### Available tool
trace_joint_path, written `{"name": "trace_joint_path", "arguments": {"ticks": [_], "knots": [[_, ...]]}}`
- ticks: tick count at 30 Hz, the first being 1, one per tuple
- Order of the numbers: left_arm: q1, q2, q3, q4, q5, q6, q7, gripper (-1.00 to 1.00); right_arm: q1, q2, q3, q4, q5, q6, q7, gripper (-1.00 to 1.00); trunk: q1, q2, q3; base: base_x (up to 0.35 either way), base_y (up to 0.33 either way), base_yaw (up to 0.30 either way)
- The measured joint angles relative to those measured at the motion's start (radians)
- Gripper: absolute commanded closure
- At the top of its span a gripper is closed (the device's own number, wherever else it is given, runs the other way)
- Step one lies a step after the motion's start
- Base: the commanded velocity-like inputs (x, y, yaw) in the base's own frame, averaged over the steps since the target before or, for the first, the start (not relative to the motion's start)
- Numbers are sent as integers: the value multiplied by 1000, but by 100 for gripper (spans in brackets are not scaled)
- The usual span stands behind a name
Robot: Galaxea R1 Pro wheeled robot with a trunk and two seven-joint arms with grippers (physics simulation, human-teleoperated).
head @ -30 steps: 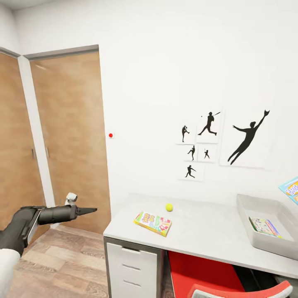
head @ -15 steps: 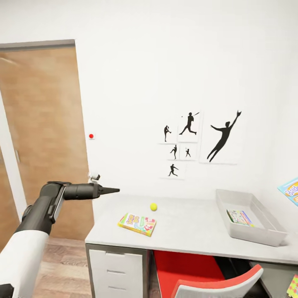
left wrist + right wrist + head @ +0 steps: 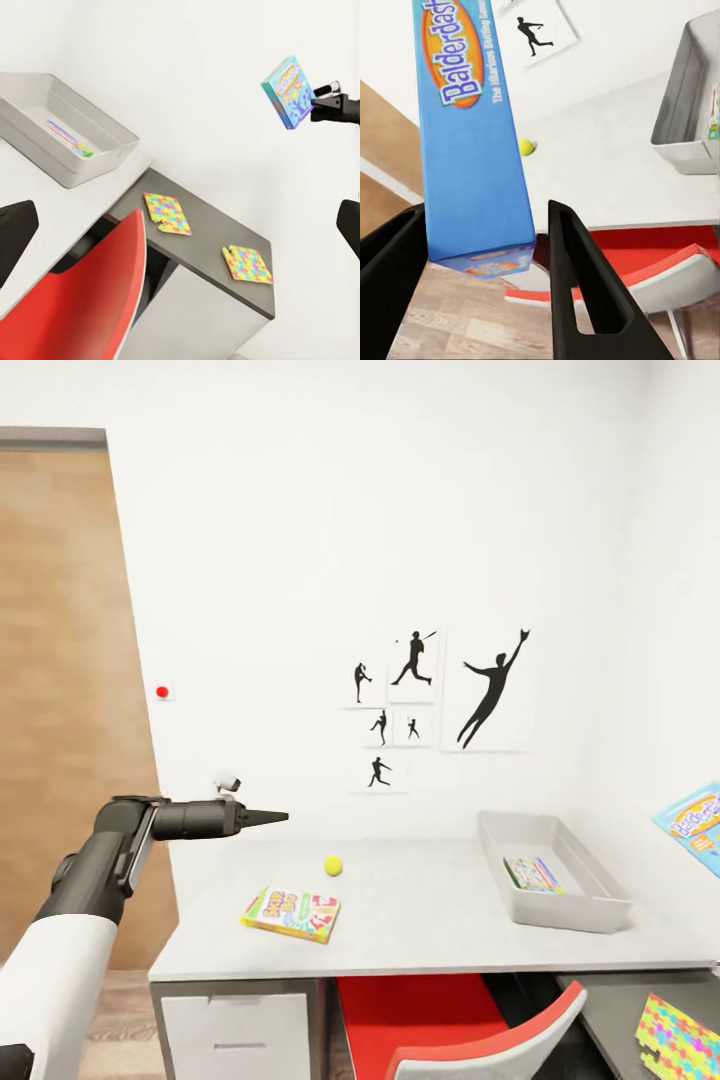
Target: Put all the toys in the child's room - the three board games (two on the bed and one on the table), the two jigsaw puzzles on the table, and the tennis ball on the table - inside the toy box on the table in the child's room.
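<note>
- One flat printed game box [image 3: 532, 874] already lies inside the grey toy box [image 3: 590, 911] at the right of the head view; count it as done.
- Your right gripper [image 3: 484, 255] is clenched on the blue Balderdash box [image 3: 472, 127], which hangs in the air at the right edge of the head view, above and beyond the toy box. Judge this as the item now in transit.
- Your left gripper [image 3: 272, 818] is extended at centre left of the head view, over the near end of the table, with nothing in it; in the left wrist view its fingers sit wide apart at the frame edges, so treat it as released.
- Left to do: the SKIP-BO box [image 3: 291, 913] lower centre on the table top, the tennis ball [image 3: 333, 866] just beyond it, and two jigsaw puzzles [image 3: 167, 213] [image 3: 247, 263] on the lower dark end section.
- Surface: the table [image 3: 430, 920] has a pale grey top with white drawers below; a red chair [image 3: 480, 1040] is tucked under it.
- Room: white wall with black baseball silhouette prints [image 3: 490, 690], a wooden door [image 3: 60, 690] at left.
</note>
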Motion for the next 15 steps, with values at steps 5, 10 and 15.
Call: {"name": "trace_joint_path", "arguments": {"ticks": [5,10,15], "knots": [[0,2,0,-2,0,0,0,-100,0,10,16,-59,2,0,0,100,0,0,-3,2,0,-260],[0,4,1,-2,0,0,0,-100,0,14,20,-88,4,-1,0,100,0,0,-7,30,-22,-236],[0,6,0,-4,-1,1,0,-100,0,15,21,-95,5,-1,0,100,0,0,-9,153,-121,-75]]}}
